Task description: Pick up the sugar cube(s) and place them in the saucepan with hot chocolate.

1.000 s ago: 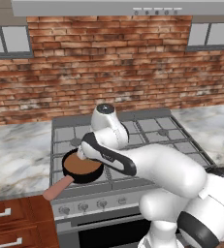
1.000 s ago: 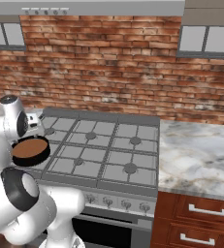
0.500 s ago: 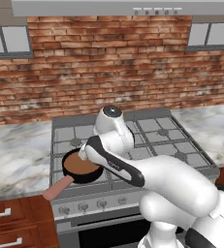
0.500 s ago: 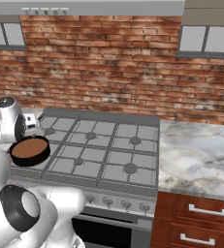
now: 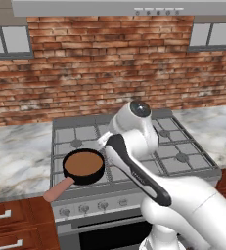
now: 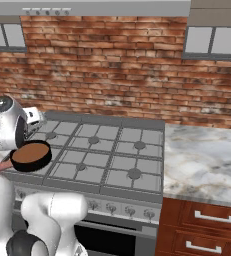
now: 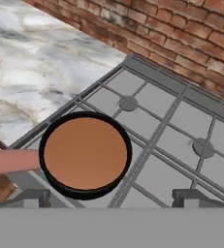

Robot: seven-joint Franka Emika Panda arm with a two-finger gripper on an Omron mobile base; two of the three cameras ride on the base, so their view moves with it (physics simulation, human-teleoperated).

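I see the saucepan [image 7: 85, 154] full of brown hot chocolate on the stove's [image 5: 178, 161] front left burner, its pink handle [image 5: 58, 188] reaching past the front edge. My gripper [image 7: 111, 196] hangs above it, jaws spread wide and empty. I cannot find the sugar cube.
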